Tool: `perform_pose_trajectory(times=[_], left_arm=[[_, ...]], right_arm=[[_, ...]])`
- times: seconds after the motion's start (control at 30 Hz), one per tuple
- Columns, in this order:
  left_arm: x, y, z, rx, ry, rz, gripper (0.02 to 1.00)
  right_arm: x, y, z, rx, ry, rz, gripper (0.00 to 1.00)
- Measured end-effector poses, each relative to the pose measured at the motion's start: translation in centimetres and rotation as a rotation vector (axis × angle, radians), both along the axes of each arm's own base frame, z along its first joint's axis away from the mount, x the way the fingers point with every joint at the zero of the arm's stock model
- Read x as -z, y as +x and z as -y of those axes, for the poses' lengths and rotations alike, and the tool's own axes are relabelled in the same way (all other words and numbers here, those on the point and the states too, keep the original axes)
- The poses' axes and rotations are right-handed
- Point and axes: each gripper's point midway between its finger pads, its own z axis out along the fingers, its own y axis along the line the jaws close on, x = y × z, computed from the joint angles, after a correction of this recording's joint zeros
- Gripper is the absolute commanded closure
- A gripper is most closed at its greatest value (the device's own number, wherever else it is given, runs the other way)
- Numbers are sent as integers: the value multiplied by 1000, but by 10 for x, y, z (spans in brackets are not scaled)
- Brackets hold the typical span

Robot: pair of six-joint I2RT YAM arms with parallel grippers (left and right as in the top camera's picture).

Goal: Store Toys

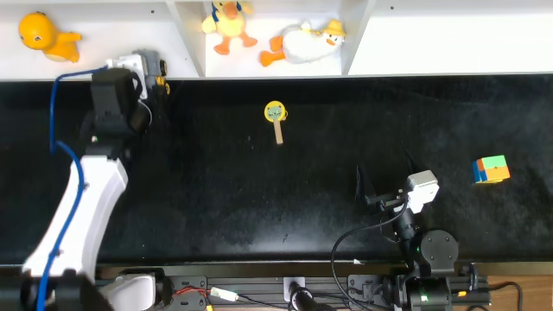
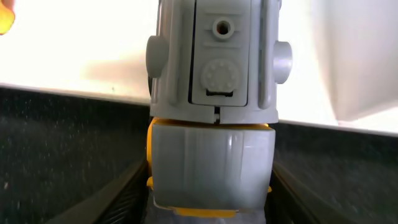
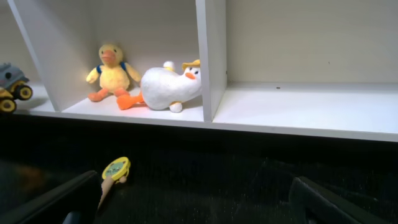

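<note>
Toy truck (image 2: 212,118), grey with yellow trim, sits clamped between the two fingers of the left claw (image 2: 211,208), its nose pointing away from the claw toward the white shelf (image 1: 190,39). The top view puts it right at the front lip of the leftmost compartment. Whether its wheels already bear on the shelf floor I cannot tell.

Deeper in that compartment, beyond the claw and off to its left, sits an orange duck (image 1: 43,36). One compartment over to the claw's right, a yellow duck plush (image 1: 228,24) and a white goose plush (image 1: 304,43) lie side by side, with a small gap between them.

On the black bench (image 1: 216,190), a paddle toy (image 1: 276,119) with a round yellow-green head lies near the shelf front, to the right of the left claw. A coloured cube (image 1: 490,169) lies well apart from it, far to the right.

The right claw (image 3: 199,211) holds nothing. Its fingers are spread wide, and it hovers near its own base, facing the shelf, with the paddle toy just ahead of it.

By my reckoning three toys are stored and the truck is nearly in. The paddle toy and the cube are not yet picked up.
</note>
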Motion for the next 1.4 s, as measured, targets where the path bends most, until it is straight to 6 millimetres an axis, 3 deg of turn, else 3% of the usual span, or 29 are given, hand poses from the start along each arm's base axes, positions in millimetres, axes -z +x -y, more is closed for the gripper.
perform_pose_trajectory(times=[0.3,0.63,0.67,0.73,0.83,0.87,0.97,1.23,1.4], left_arm=[[-8,50,-9,38,37,0,982],[4,69,-9,59,50,-2,982],[3,70,-9,59,50,-1,952],[3,71,-9,59,50,2,752],[4,71,-9,59,50,2,332],[4,71,-9,61,52,2,237],[4,72,-9,63,55,0,45],[11,66,-9,63,50,-43,18],[6,38,-5,69,43,-140,20]], right_arm=[[0,0,0,0,0,0,7],[0,0,0,0,0,0,5],[0,0,0,0,0,0,5],[0,0,0,0,0,0,7],[0,0,0,0,0,0,5],[0,0,0,0,0,0,3],[0,0,0,0,0,0,5],[0,0,0,0,0,0,5],[0,0,0,0,1,0,5]])
